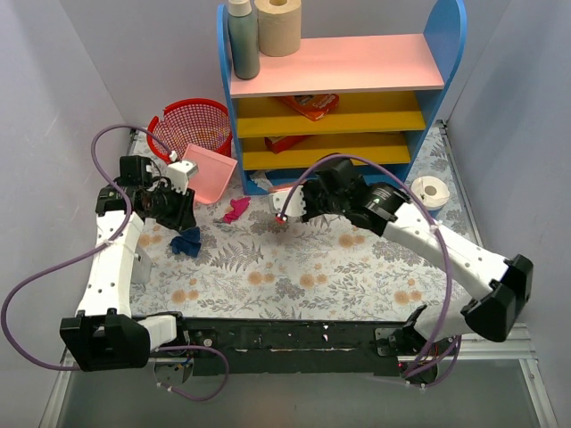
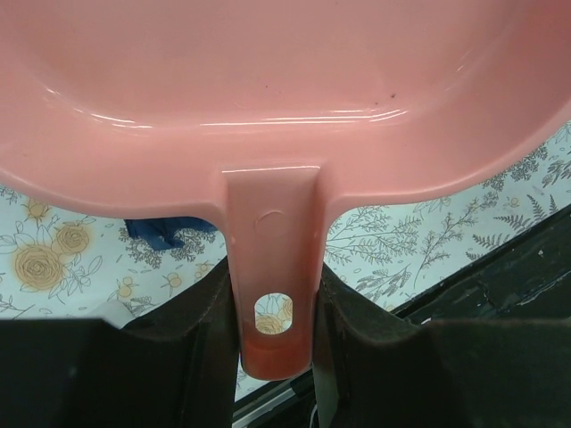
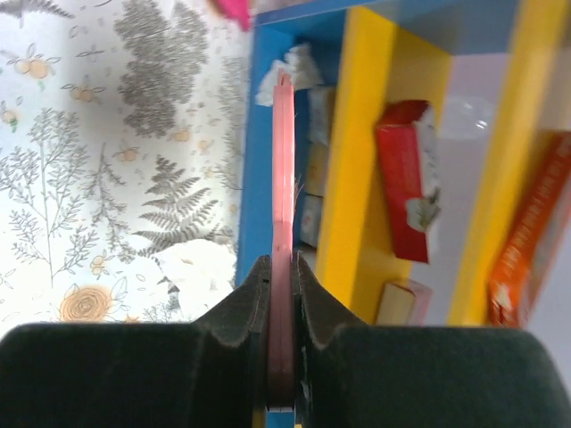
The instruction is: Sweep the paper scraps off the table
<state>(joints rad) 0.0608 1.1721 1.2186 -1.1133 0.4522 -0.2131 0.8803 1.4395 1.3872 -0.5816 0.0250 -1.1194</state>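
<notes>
from above, the left arm [image 1: 116, 259] reaches over the left part of the tabletop [image 1: 294, 267], its jaws closed on the handle of a pink dustpan [image 1: 211, 176] just beside a red basket [image 1: 192, 125]. two of the paper scraps show here: a dark blue scrap [image 1: 186, 241] near the left jaws, and a magenta scrap [image 1: 236, 210] between the dustpan and the right arm [image 1: 428, 234]. that arm points at the foot of the shelf unit [image 1: 339, 62], but what the right jaws hold is too small to tell here. a white tape roll [image 1: 433, 190] lies right of the shelf unit. the left wrist view is mostly dustpan [image 2: 285, 98], its handle pinched between the jaws, with the dark blue scrap [image 2: 165, 232] peeking out below its rim. only the right wrist view shows the right jaws clamped on a thin pink tool [image 3: 283, 178] seen edge-on, its tip at a white scrap [image 3: 290, 67] against the shelf unit [image 3: 254, 178]. a second white scrap [image 3: 201, 263] lies on the tabletop beside it, the magenta scrap [image 3: 234, 9] sits at the top edge, and red packets [image 3: 406, 178] lie on the yellow shelves.
</notes>
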